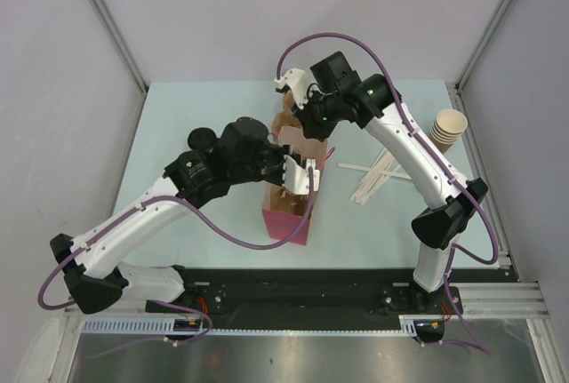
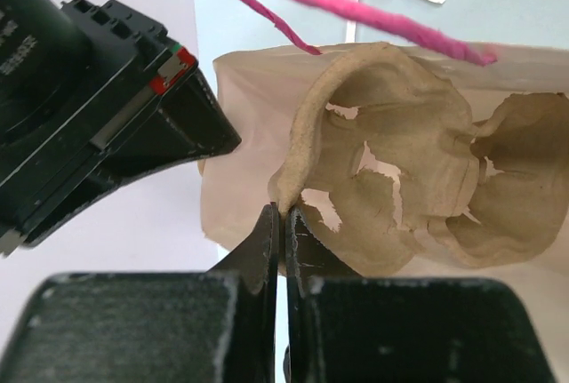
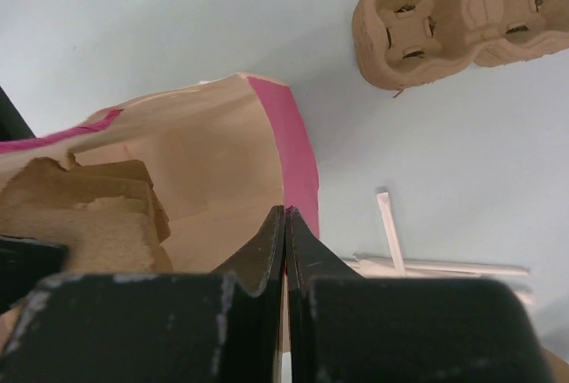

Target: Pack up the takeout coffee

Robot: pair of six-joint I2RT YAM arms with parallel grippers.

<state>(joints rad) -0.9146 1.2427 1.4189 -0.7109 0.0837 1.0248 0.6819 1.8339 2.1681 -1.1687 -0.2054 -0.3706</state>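
The pink paper bag (image 1: 286, 223) stands mid-table with its mouth open. My left gripper (image 2: 284, 214) is shut on the rim of a brown pulp cup carrier (image 2: 400, 152), which hangs in the bag's mouth against the beige lining (image 2: 240, 134). From above, that gripper (image 1: 300, 174) sits over the bag. My right gripper (image 3: 285, 212) is shut on the bag's pink rim (image 3: 298, 152) at the far side, and shows from above (image 1: 298, 116). The takeout coffee is out of view in every frame.
A second pulp carrier (image 3: 458, 14) lies on the table beyond the bag. Wooden stirrers in paper sleeves (image 1: 378, 174) lie to the bag's right. A stack of pale lidless cups (image 1: 449, 128) lies at the right edge. The bag's pink cord handles (image 2: 356, 5) cross above the carrier.
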